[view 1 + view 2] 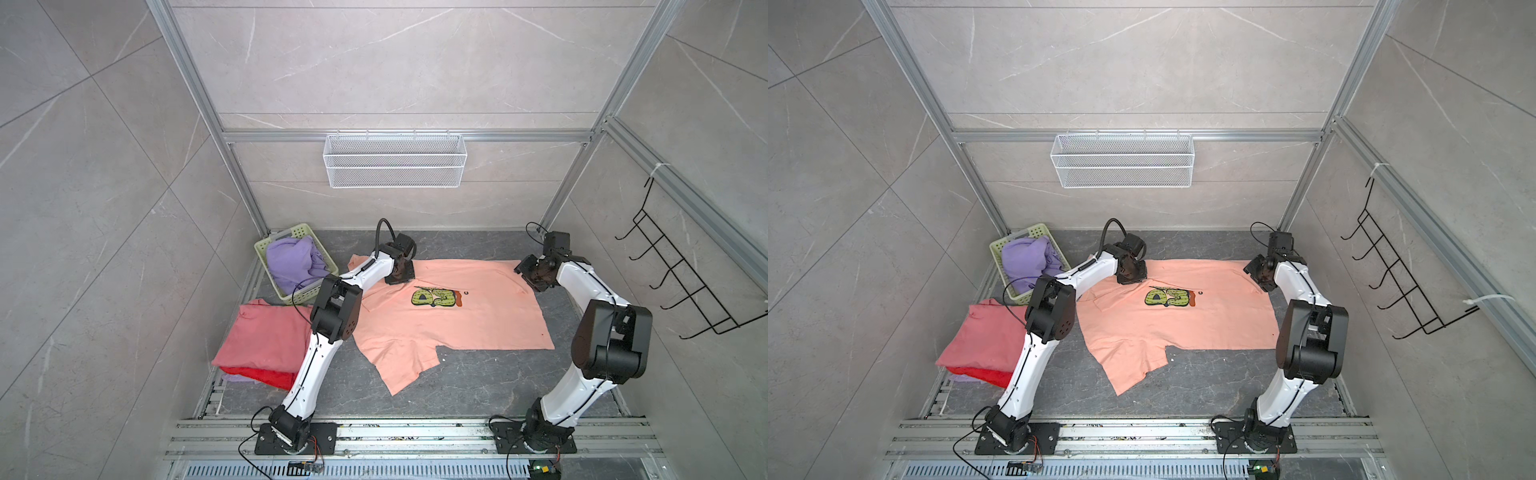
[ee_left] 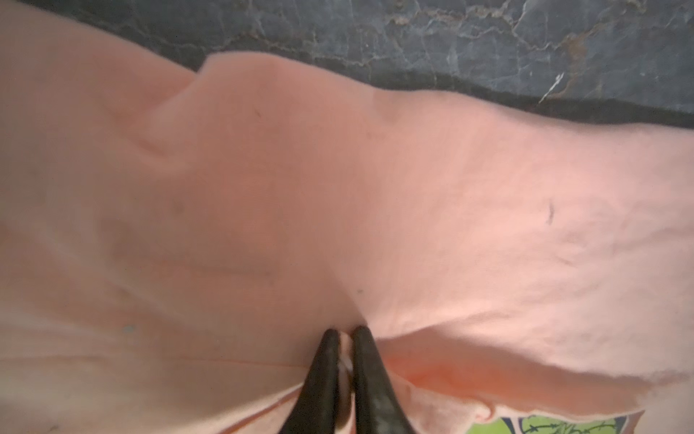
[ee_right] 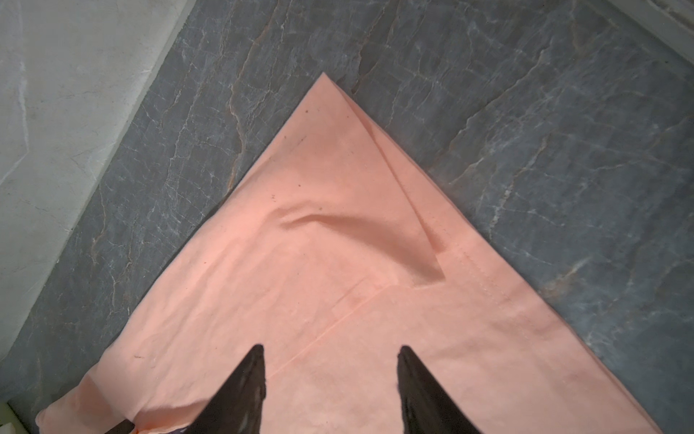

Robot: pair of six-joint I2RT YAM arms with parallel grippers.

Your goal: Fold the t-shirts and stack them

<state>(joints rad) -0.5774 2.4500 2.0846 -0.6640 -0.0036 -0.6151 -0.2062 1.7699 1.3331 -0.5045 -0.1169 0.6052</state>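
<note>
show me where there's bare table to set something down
Widest bare table: between the peach t-shirt and the front rail. A thinner strip runs behind it along the back wall. The left is crowded: green basket, folded stack.

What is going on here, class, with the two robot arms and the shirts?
The left tool is shut, pinching the peach-pink cotton t-shirt with a green cartoon print, spread on the dark table. The right tool stands open above its far corner. A folded dusty rose t-shirt tops a bright red t-shirt; a crumpled lavender t-shirt fills the pale green plastic basket.
</note>
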